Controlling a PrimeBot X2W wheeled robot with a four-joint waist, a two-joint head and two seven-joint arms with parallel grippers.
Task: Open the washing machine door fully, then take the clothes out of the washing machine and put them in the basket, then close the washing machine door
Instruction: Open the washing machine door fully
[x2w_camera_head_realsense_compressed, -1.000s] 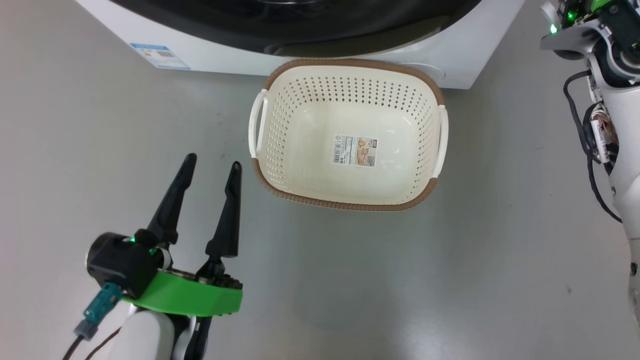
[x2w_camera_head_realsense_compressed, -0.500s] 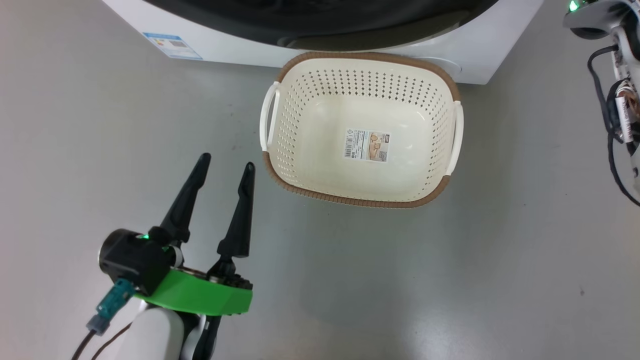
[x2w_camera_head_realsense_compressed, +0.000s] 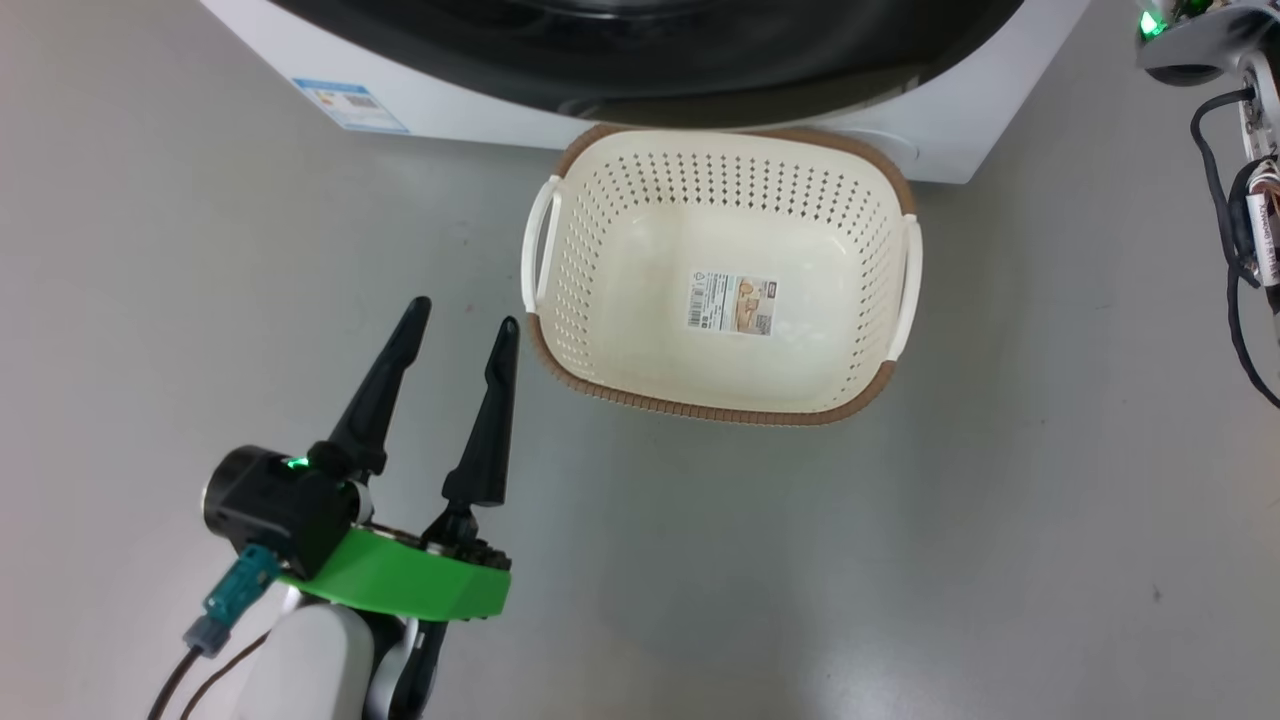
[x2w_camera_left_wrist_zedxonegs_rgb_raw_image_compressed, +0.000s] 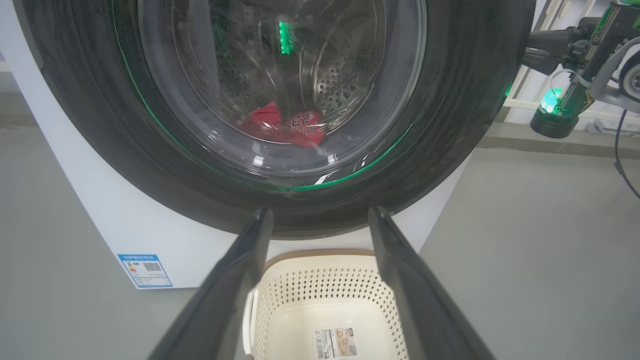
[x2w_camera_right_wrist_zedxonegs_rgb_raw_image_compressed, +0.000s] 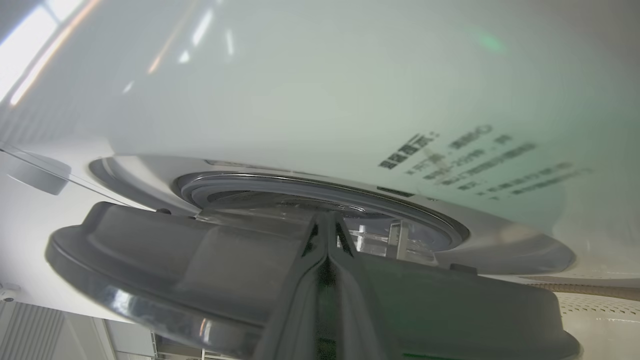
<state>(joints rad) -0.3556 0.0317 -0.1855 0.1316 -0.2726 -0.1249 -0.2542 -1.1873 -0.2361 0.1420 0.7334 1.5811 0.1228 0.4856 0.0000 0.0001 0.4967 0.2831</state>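
Clothes — behind washing machine door

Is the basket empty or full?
Empty: the basket holds just its label; the clothes sit behind the washing machine door.

Black 23 on red clothes. Blue label on washing machine: QR code, text unreadable. Paper label in basket: barcode, text too small. Dark print on machine front is blurred.

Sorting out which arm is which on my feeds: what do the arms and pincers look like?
Left pincer: two long black tapered fingers, bright green wrist plate, black round module with green light, teal plug, white forearm. Right pincer: similar dark fingers; right arm pale, with looping black cables.
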